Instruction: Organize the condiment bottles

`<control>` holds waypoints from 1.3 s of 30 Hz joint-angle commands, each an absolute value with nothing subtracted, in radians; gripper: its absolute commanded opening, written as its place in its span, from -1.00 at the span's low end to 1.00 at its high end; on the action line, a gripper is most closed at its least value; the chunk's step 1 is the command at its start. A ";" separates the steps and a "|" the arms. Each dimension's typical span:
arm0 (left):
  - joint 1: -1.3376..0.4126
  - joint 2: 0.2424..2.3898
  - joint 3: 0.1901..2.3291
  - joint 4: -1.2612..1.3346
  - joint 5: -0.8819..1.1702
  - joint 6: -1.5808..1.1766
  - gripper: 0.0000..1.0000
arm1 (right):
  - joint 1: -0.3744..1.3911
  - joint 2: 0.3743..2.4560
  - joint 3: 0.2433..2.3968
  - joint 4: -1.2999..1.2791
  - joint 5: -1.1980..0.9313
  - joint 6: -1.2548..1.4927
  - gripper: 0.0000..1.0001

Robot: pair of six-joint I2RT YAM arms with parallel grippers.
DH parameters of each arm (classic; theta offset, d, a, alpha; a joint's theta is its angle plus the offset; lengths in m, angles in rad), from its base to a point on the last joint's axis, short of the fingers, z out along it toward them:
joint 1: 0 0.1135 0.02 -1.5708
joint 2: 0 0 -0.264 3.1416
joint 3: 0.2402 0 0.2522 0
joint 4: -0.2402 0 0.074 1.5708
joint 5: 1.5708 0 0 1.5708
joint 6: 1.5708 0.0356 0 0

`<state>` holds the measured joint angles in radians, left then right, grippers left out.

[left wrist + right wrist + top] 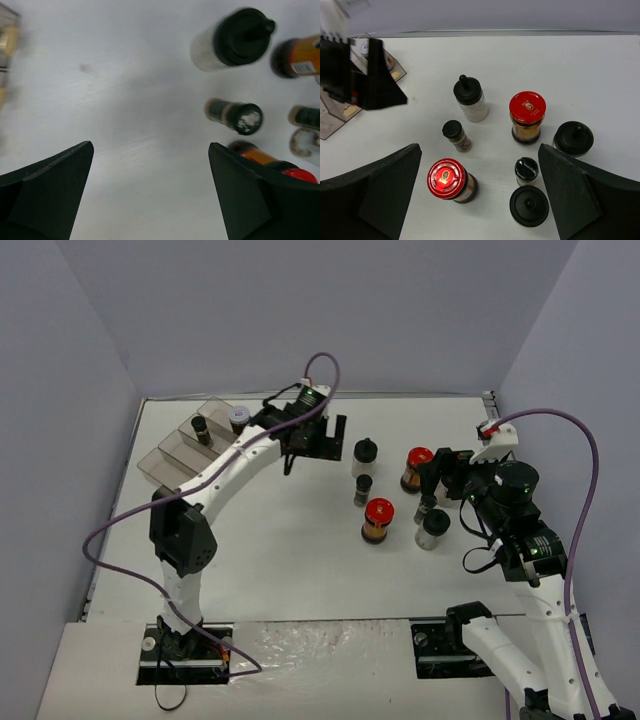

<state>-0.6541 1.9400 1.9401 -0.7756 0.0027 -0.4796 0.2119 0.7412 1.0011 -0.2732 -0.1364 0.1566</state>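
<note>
Several condiment bottles stand mid-table: a red-lidded jar [378,520], a second red-lidded jar [416,468], a tall black-capped bottle [365,452] and a small dark bottle [362,490]. Two more, a black-capped bottle [201,428] and a white-lidded bottle [238,418], stand in the clear tray [160,465]. My left gripper [312,445] [151,146] hovers open over bare table between the tray and the group, holding nothing. My right gripper [440,480] [480,147] is open above the group, with the near red-lidded jar [447,179] and a small black-capped bottle [526,170] below its jaws.
Two wide black-lidded jars [529,205] [574,138] stand at the right of the group. The tray's nearer compartments [335,115] sit at the far left. Grey walls close in the white table [300,570] on three sides.
</note>
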 commanded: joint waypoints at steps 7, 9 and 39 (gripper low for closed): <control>-0.849 2.114 2.137 -0.704 -0.080 -0.586 0.94 | 0.220 0.718 0.994 -0.209 -0.172 0.172 1.00; -0.858 2.140 2.149 -0.710 -0.104 -0.590 0.94 | 0.221 0.710 0.992 -0.210 -0.175 0.176 1.00; -0.783 2.001 2.070 -0.793 -0.173 -0.503 -1.00 | 0.221 0.710 0.993 -0.225 -0.169 0.161 1.00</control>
